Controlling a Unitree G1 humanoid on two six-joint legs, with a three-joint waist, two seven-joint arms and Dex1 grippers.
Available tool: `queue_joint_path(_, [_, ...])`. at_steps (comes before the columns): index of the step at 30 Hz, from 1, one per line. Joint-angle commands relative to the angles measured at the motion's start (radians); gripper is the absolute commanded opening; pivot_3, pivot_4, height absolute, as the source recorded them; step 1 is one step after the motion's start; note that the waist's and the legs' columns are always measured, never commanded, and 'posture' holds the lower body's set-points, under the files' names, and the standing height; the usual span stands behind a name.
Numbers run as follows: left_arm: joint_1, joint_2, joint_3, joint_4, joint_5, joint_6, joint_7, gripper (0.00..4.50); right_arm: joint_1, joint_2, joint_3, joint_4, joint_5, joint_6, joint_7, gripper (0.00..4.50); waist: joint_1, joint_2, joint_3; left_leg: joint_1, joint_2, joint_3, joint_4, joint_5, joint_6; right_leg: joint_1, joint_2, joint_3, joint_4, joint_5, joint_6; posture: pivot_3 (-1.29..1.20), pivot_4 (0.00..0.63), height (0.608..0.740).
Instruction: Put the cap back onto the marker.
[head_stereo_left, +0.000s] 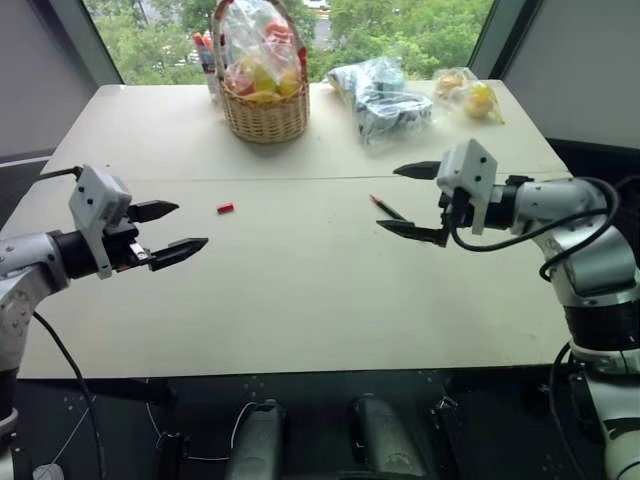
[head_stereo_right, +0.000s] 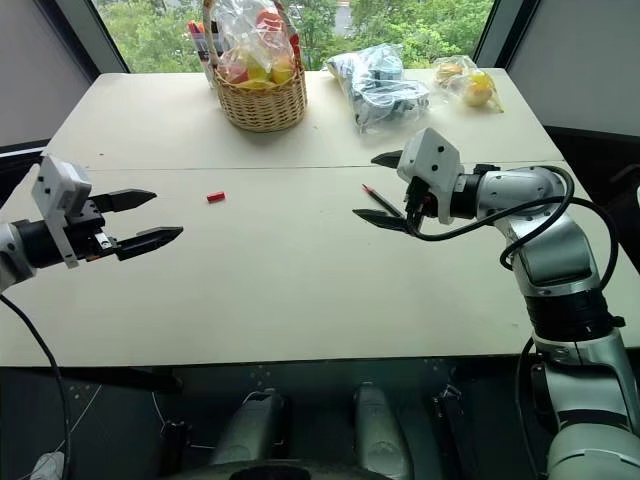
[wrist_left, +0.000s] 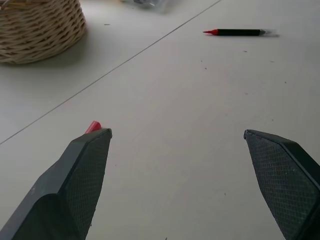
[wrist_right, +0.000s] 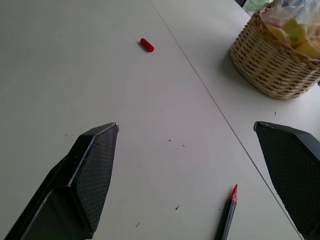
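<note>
The cap (head_stereo_left: 225, 208), a tiny red cylinder, lies on the white table (head_stereo_left: 300, 290) left of centre, just in front of the seam. The marker (head_stereo_left: 387, 208), thin and black with a red tip, lies flat right of centre. My left gripper (head_stereo_left: 190, 225) hovers open and empty a short way left of the cap, pointing toward it. In the left wrist view the cap (wrist_left: 93, 126) peeks out from behind one finger. My right gripper (head_stereo_left: 387, 198) is open and empty above the marker, whose red tip (wrist_right: 233, 192) shows between its fingers in the right wrist view.
A wicker basket (head_stereo_left: 264, 100) holding bagged fruit stands at the back, with upright markers (head_stereo_left: 205, 55) beside it. Two plastic bags (head_stereo_left: 385, 95) (head_stereo_left: 470, 97) lie at the back right. A seam (head_stereo_left: 300, 180) runs across the table.
</note>
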Motion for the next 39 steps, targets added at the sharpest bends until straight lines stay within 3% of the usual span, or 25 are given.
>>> queue_joint_path(1, [-0.015,0.018,0.03,-0.007,0.003,-0.008,0.006,4.43,-0.012,-0.003,-0.029,-0.042,0.015,-0.005,-0.009,4.5,0.0,0.0,0.0,0.0,0.0,0.0,0.0,0.0,0.0,0.0,0.0,0.0,0.0,0.0,0.0,0.0,0.15,0.74])
queue_joint_path(29, [-0.005,-0.023,0.009,-0.009,0.015,-0.026,0.081,4.43,0.001,0.014,-0.019,-0.074,0.027,0.019,-0.024,4.5,0.001,0.0,0.0,0.0,0.0,0.0,0.0,0.0,0.0,0.0,0.0,0.0,0.0,0.0,0.0,0.0,0.15,0.74])
queue_joint_path(35, [-0.153,-0.121,-0.087,0.217,0.129,-0.148,0.12,4.43,0.019,0.063,-0.006,-0.086,-0.004,0.01,-0.1,4.5,0.004,0.0,0.0,0.0,0.0,0.0,0.001,0.0,0.0,0.0,0.0,0.0,0.001,0.001,0.001,0.0,0.15,0.74])
queue_joint_path(39, [-0.329,-0.205,-0.15,0.47,0.227,-0.256,0.17,4.43,0.053,0.079,-0.009,-0.115,-0.02,0.009,-0.149,4.5,0.007,-0.001,0.0,-0.001,-0.001,-0.001,0.001,0.0,0.0,0.0,0.0,-0.001,0.001,0.001,0.002,0.0,0.15,0.74])
